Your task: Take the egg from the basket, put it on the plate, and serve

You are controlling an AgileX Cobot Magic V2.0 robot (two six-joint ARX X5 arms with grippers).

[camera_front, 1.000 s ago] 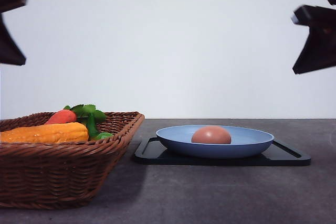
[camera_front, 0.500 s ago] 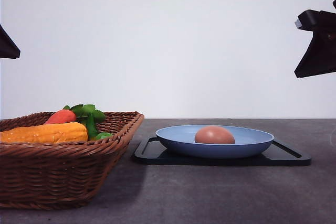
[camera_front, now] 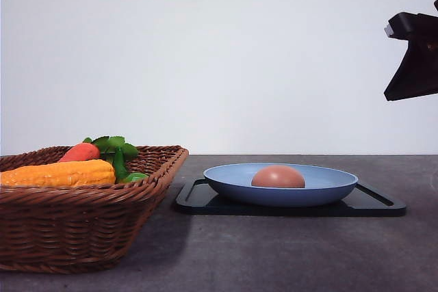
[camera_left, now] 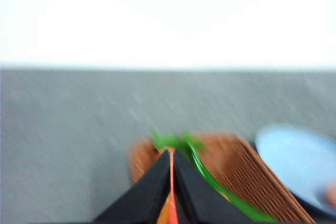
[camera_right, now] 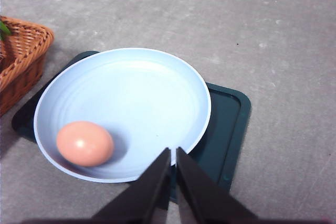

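The brownish-pink egg point(camera_front: 278, 177) lies in the light blue plate point(camera_front: 328, 186), left of its middle. In the right wrist view the egg point(camera_right: 85, 143) rests near the plate's rim point(camera_right: 202, 95), on the side towards the basket. My right gripper point(camera_right: 172, 150) hangs high to the right of the plate, fingers together and holding nothing. A dark part of the right arm point(camera_front: 414, 59) shows high at the right. The wicker basket point(camera_front: 82, 227) stands at the left. My left gripper point(camera_left: 171, 151) is shut above the basket point(camera_left: 236, 171), in a blurred view.
The plate sits on a flat black tray point(camera_front: 373, 204). An orange corn cob point(camera_front: 58, 173) and a red carrot point(camera_front: 81, 152) with green leaves lie in the basket. Bare grey table lies in front of the tray and to its right.
The left arm has risen out of the front view at the upper left. The egg has rocked slightly within the plate. The right arm barely moved and is now still.
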